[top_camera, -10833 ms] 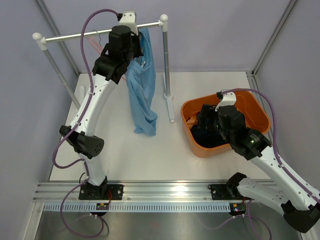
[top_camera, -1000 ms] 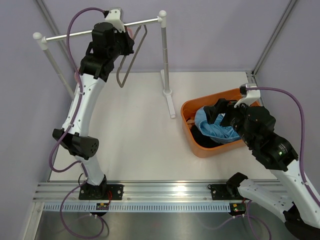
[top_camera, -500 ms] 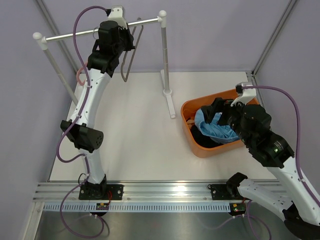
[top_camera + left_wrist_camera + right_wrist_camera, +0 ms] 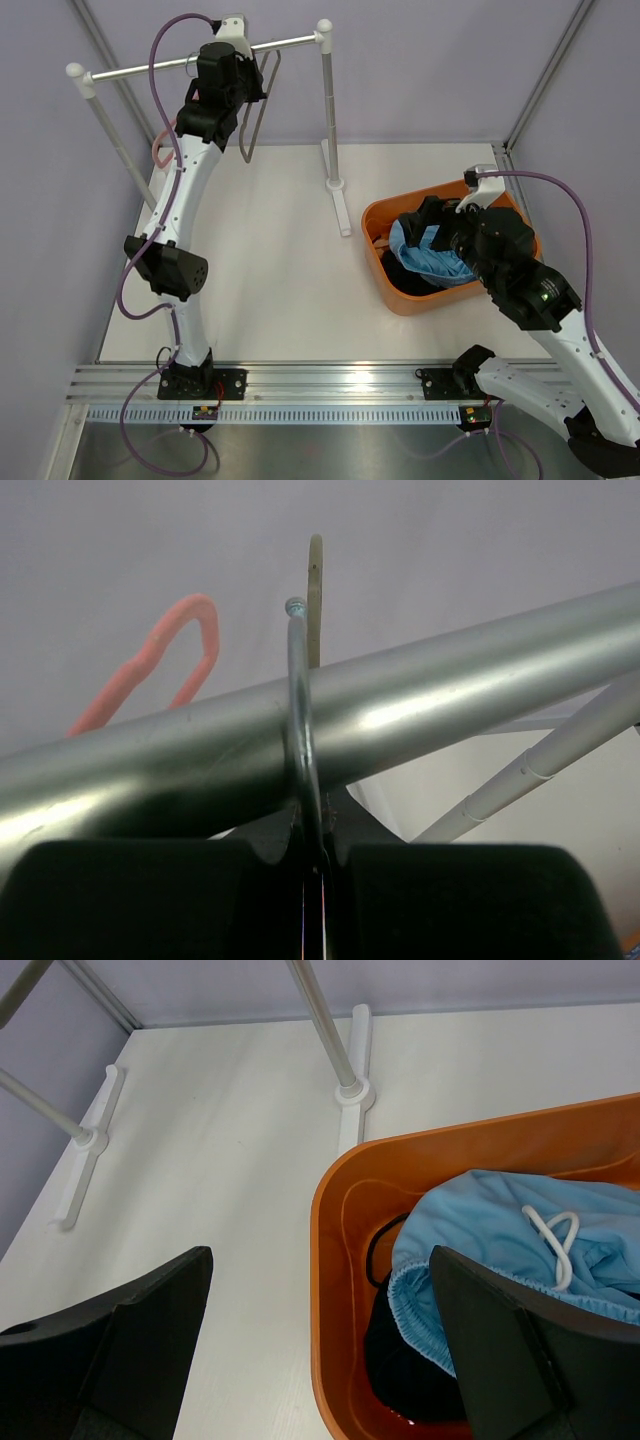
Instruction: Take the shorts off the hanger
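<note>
The light blue shorts [image 4: 432, 256] lie crumpled in the orange bin [image 4: 395, 296], on top of the dark navy shorts [image 4: 408, 271]. In the right wrist view the blue pair [image 4: 500, 1225] shows its white drawstring, with the navy pair [image 4: 410, 1360] under it. My right gripper [image 4: 425, 228] is open and empty just above the bin's left part [image 4: 320, 1290]. My left gripper [image 4: 234, 82] is up at the rail, shut on the metal hook [image 4: 298, 730] of the bare olive hanger [image 4: 254, 115], which hangs from the rail.
The rack's silver rail [image 4: 150, 69] spans the back left, with its right post [image 4: 328, 110] and foot [image 4: 340, 205] close to the bin. A pink hanger [image 4: 159, 150] hangs behind the left arm and shows in the left wrist view [image 4: 150, 670].
Long before, the blue shorts hung on the hanger; now they lie in the bin. In the last second my left gripper swung the bare hanger straighter under the rail, and my right gripper drifted slightly left.
</note>
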Controlling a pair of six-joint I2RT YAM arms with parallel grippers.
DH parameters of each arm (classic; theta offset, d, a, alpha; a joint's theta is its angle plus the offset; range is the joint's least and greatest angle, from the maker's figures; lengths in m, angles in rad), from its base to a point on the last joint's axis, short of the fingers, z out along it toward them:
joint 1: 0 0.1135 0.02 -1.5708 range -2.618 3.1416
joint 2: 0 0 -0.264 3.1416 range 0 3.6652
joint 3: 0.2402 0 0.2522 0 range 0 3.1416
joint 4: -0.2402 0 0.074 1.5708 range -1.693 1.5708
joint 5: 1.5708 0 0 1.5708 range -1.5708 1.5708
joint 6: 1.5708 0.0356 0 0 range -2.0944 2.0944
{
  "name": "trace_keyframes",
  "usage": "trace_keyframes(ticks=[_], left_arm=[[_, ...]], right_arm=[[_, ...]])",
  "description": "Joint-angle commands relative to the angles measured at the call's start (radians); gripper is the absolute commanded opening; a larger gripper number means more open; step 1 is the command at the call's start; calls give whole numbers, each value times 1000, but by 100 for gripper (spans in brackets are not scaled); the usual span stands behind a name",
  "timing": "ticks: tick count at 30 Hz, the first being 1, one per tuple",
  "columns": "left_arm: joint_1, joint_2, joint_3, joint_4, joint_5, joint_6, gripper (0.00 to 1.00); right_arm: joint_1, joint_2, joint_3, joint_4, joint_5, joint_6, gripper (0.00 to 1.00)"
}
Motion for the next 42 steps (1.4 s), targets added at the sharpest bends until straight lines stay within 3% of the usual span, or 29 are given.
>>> trace_keyframes(ticks=[1, 14, 28, 42], left_arm=[[9, -7, -5, 52, -1, 22, 0], [9, -64, -145, 66, 5, 25, 0], [9, -150, -177, 98, 15, 33, 14], [9, -267, -219, 101, 16, 62, 36]], right_arm=[[-4, 0, -10, 40, -28, 6, 98], [-4, -23, -42, 43, -36, 17, 98], [-4, -27, -43, 37, -41, 16, 98], [-4, -8, -39, 41, -42, 25, 99]])
